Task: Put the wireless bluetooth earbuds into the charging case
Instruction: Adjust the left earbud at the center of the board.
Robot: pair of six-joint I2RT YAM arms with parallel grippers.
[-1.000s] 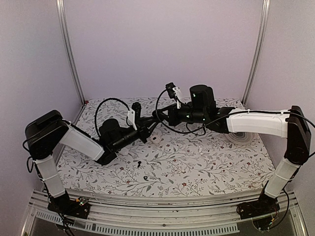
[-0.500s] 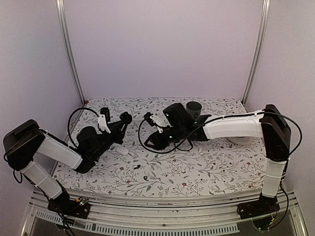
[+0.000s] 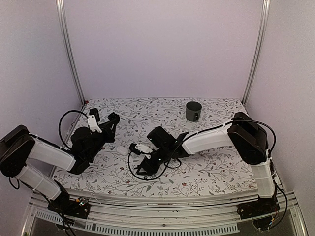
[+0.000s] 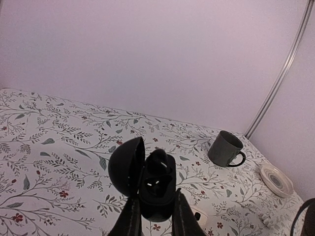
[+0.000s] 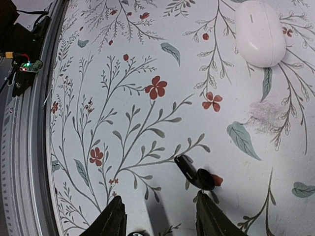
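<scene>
My left gripper (image 4: 155,206) is shut on the charging case (image 4: 156,189), a glossy black case held up off the table with its lid open to the left. Both its sockets are empty. In the top view the left gripper (image 3: 112,119) is at the table's left. My right gripper (image 5: 158,204) is open, low over the table, with one black earbud (image 5: 194,173) lying just ahead of its right finger. In the top view the right gripper (image 3: 140,168) is near the front centre.
A grey mug (image 3: 193,110) stands at the back right, also in the left wrist view (image 4: 225,149). A white computer mouse (image 5: 260,32) lies beyond the loose earbuds. A small white piece with a dark spot (image 4: 199,215) and a white disc (image 4: 276,181) lie on the floral cloth.
The right arm has swung left and down from mid-table to low over the front centre. The left arm has drawn back to the left with the case.
</scene>
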